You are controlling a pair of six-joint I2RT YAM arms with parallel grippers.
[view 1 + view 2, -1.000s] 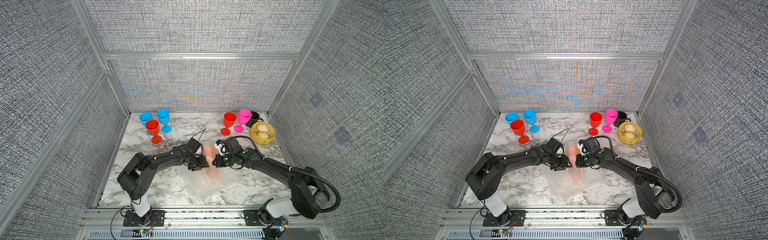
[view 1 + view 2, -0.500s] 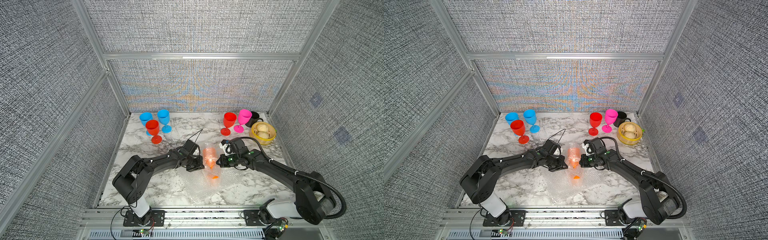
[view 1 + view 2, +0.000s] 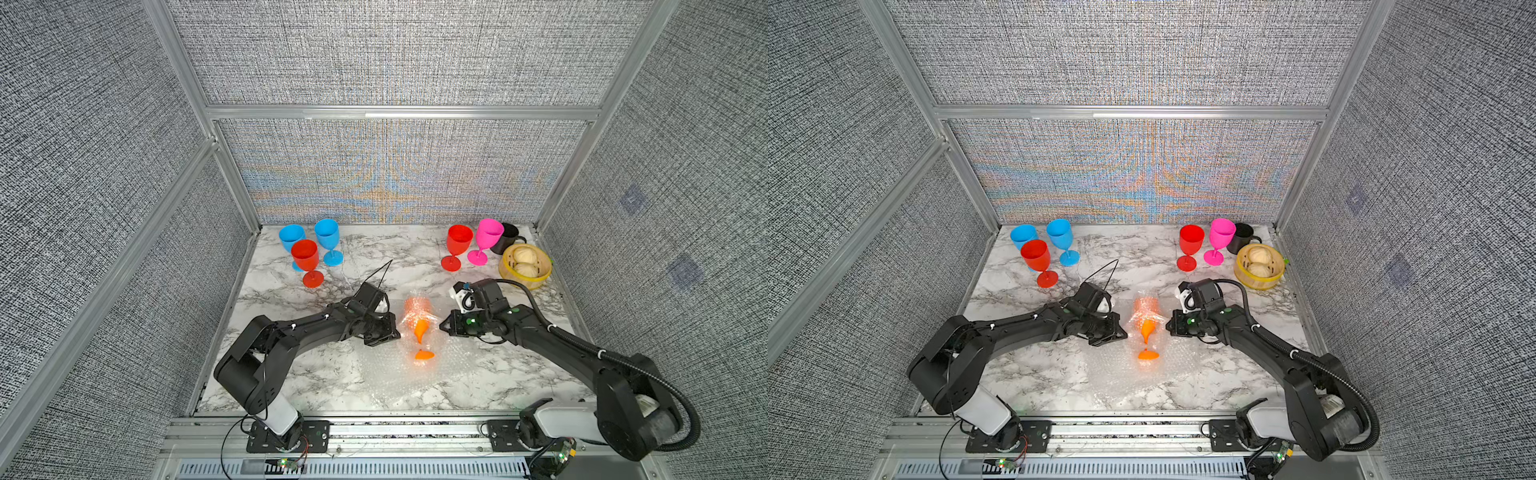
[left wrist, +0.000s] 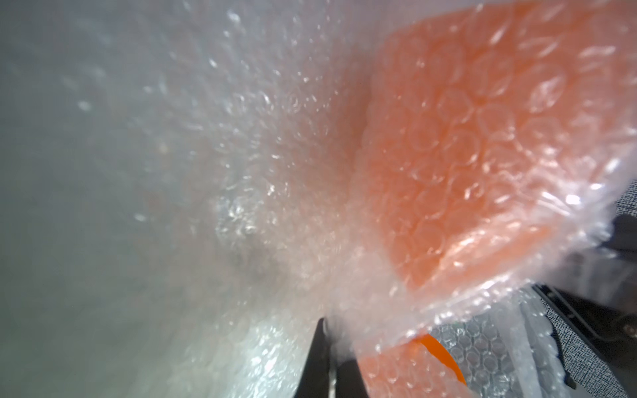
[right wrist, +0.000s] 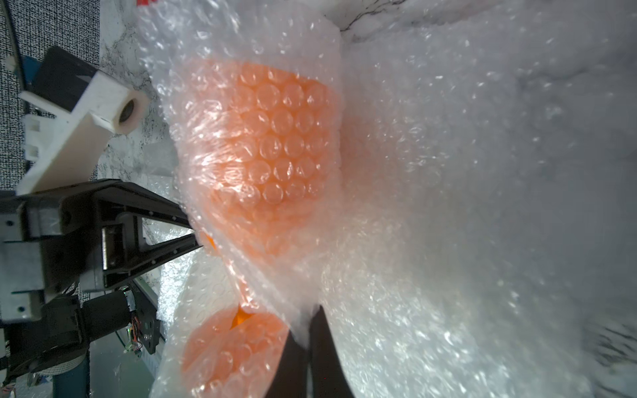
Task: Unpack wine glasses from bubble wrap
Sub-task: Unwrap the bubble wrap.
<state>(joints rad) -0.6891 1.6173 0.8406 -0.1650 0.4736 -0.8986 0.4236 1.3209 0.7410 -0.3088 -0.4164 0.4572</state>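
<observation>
1. Both top views: left fingers (image 3: 390, 329) & right fingers (image 3: 445, 326) closed, each pinching bubble wrap (image 3: 399, 376). Orange goblet (image 3: 420, 329) btw the tips, bowl wrapped, stem & foot partly bare, above tabletop (image 3: 291, 374).
2. Left wrist: left fingers (image 4: 319, 361) clamped on a wrap fold (image 4: 241, 172); goblet bowl (image 4: 465, 155) just past the tips.
3. Right wrist: right fingers (image 5: 325, 355) clamped on wrap (image 5: 448, 206); goblet (image 5: 275, 155) just beyond, left fingers (image 5: 155, 224) on its far side.

Orange goblet (image 3: 420, 329), clr dotted wrap (image 3: 397, 376)

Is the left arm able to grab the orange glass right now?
Probably not yet: the left gripper is shut on the bubble wrap, which covers the bowl of the orange glass.
</observation>
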